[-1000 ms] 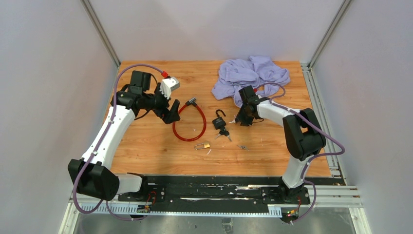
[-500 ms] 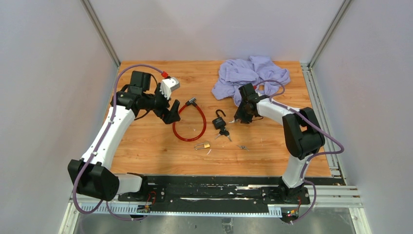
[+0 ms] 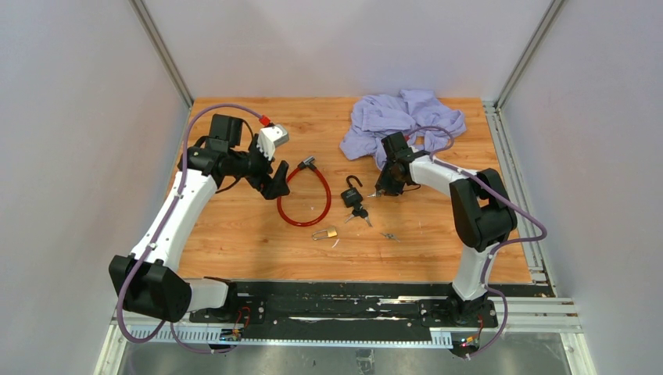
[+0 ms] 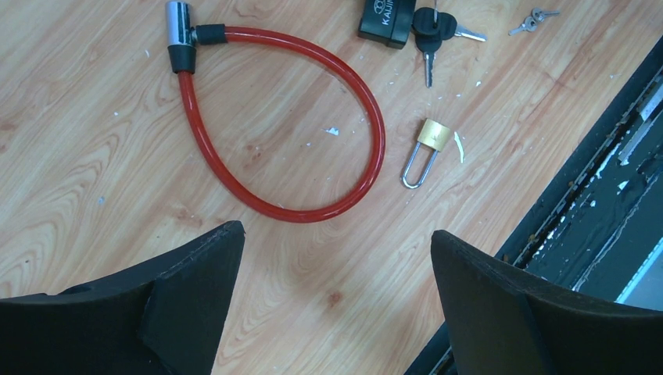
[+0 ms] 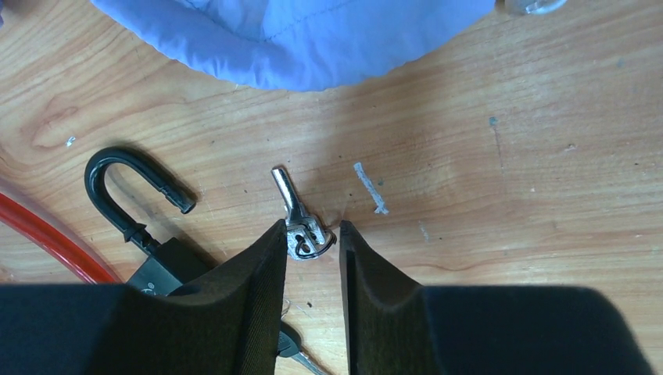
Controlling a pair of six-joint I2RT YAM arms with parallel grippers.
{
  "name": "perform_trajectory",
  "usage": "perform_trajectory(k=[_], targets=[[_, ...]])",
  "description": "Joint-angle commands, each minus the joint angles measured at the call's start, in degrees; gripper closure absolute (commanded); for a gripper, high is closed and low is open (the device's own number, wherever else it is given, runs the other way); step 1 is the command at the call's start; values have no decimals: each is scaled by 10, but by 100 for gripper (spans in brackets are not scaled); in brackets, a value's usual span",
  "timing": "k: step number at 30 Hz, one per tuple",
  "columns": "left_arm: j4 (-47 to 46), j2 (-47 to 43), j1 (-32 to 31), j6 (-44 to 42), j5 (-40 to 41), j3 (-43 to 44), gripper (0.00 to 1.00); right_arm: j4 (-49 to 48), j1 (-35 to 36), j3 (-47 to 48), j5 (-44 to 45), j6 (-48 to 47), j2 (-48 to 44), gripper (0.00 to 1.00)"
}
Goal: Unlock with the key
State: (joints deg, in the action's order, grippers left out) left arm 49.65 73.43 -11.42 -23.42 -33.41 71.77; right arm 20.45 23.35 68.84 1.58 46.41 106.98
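We are at the pickup. The right claw (image 5: 313, 234) straddles the small key (image 5: 293, 201), which lies flat beside the black padlock (image 5: 168, 264). We cannot tell if it pinches yet. The left claw (image 4: 336, 231) hangs spread wide over the cable lock (image 4: 375, 133). Next comes a firm squeeze and a level lift. The padlock's white lettering is partly readable, starting "KAIJI".
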Motion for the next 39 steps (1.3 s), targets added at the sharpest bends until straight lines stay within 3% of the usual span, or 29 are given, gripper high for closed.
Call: perform_trajectory(k=[1,13,21,26,39], targets=[[1,-12,2,-5,-8,-4,6,8,-9,7,16,-9,12,72],[0,-14,2,-8,-3,-4,6,9,-9,-6,28,-16,-4,89],[1,-13,2,-5,-6,-3,6,21,-9,-23,32,3,-33,69],[1,-13,2,-6,-7,-5,6,-4,-2,-56,31,45,-63,68],[0,-12,2,-8,-6,-7,6,-6,6,-45,38,124,-39,67]])
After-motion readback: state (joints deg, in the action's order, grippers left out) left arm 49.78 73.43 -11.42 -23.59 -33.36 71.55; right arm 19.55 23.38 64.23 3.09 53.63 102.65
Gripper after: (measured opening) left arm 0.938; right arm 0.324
